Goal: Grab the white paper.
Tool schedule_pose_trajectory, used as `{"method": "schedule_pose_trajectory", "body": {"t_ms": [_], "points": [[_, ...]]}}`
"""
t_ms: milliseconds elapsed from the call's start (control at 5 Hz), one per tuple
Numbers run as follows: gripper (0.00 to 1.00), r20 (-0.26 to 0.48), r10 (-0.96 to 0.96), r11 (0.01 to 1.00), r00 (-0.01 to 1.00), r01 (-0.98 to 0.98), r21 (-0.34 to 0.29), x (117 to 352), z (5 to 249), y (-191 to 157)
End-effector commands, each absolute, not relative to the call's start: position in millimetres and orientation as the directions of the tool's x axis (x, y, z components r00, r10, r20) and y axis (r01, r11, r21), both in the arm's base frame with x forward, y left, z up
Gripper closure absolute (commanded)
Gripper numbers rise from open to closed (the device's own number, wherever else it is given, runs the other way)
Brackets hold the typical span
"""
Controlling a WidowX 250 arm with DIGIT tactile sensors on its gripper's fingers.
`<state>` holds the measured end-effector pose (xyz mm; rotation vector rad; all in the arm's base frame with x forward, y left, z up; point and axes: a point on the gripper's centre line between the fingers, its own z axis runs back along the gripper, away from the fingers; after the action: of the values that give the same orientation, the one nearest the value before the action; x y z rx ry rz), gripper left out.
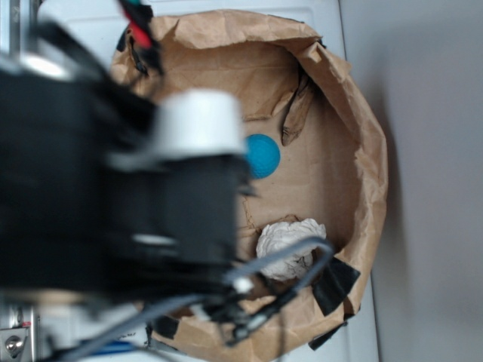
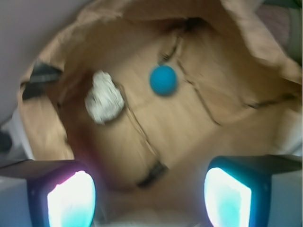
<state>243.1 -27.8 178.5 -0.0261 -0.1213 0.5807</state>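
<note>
White paper [image 2: 104,97], a crumpled and lumpy wad, lies on the floor of the brown paper bag [image 2: 227,42], on the left side in the wrist view and close to the bag wall there. In the exterior view it sits low in the bag [image 1: 362,113], partly behind a loop of cable [image 1: 298,260]. The blue ball [image 2: 164,80] rests near it, a little apart, not touching.

The gripper [image 2: 149,196] is spread wide, with nothing between the fingers [image 2: 71,198], and it hangs above the bag, well apart from the wad. The wad is not under the middle of the gap; it is more over the left finger.

From here I think several things may go wrong. If the gripper goes straight down, the left finger can land on top of the wad and press it flat, or push it against the wall, instead of taking it between the fingers. Because the wall is so close, a finger can also catch the crinkled edge of the bag and drag or tip the whole bag. The ball is round and looks free to roll, so a small touch may send it against the wad or between the fingers. The wad seems soft and light, so a shallow pinch at one lump may slip off when lifting. The wrist view is blurred, so exact aiming is hard to judge.
</note>
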Motion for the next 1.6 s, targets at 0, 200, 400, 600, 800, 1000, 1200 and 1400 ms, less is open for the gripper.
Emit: {"method": "schedule_pose_trajectory", "body": {"t_ms": [0, 200, 400, 600, 800, 1000, 1200, 1400], "points": [[0.0, 0.206, 0.502, 0.862, 0.84, -0.467, -0.198, 275.0, 190.8, -31.6], [0.0, 0.206, 0.502, 0.862, 0.84, -0.467, -0.198, 275.0, 190.8, -31.6], [0.0, 0.206, 0.502, 0.862, 0.84, -0.467, -0.198, 275.0, 190.8, -31.6], [0.0, 0.193, 0.551, 0.833, 0.812, -0.522, -0.182, 282.2, 158.8, -24.5], [0.0, 0.257, 0.574, 0.817, 0.777, -0.565, -0.118, 291.0, 124.7, -24.8], [0.0, 0.275, 0.572, 0.815, 0.773, -0.573, -0.084, 289.8, 102.0, -21.6], [0.0, 0.263, 0.577, 0.813, 0.773, -0.573, -0.099, 294.8, 86.8, -26.7], [0.0, 0.196, 0.563, 0.825, 0.803, -0.533, -0.187, 303.1, 76.3, -40.0]]}}
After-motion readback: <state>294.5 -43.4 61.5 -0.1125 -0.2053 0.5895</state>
